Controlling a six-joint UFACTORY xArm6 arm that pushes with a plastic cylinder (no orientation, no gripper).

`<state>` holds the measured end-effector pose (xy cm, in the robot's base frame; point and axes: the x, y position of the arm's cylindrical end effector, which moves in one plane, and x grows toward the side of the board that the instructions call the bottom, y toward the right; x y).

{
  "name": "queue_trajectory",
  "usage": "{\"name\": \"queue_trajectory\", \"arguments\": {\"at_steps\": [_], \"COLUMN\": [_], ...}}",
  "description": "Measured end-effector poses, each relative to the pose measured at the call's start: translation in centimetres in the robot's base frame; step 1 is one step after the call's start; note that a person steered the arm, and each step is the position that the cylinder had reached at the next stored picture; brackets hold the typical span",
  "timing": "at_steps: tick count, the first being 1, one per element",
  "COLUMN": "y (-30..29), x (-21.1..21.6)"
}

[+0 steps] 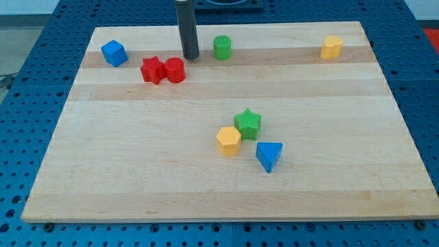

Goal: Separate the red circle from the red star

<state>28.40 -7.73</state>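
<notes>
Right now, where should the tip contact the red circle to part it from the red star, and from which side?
Probably its face nearest the red star, pushing the red circle toward the view's right. They touch, so the seam is tight. My tip sits just upper right.

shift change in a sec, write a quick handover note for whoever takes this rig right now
My tip: down at the board, just to the upper right of the red circle, between it and the green cylinder; contact with the circle can't be told.
Red star: directly at the circle's left, the two touching.
Done: nothing yet, the pair is still together.
Left: push the circle away from the star. The other blocks lie well off, near the board's middle and corners.
</notes>
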Motion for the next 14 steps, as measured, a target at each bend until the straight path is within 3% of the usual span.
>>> {"name": "queue_trajectory", "arguments": {"at_steps": [1,2,5,7,9,10,12,13,14], "y": [-1.2,-4.9,-5.3,-4.4,-4.2,-4.2,-3.5,1.8,1.8], "x": [-1.3,2.4,2.0,0.8,8.2,8.2,3.4,7.4,7.8]}}
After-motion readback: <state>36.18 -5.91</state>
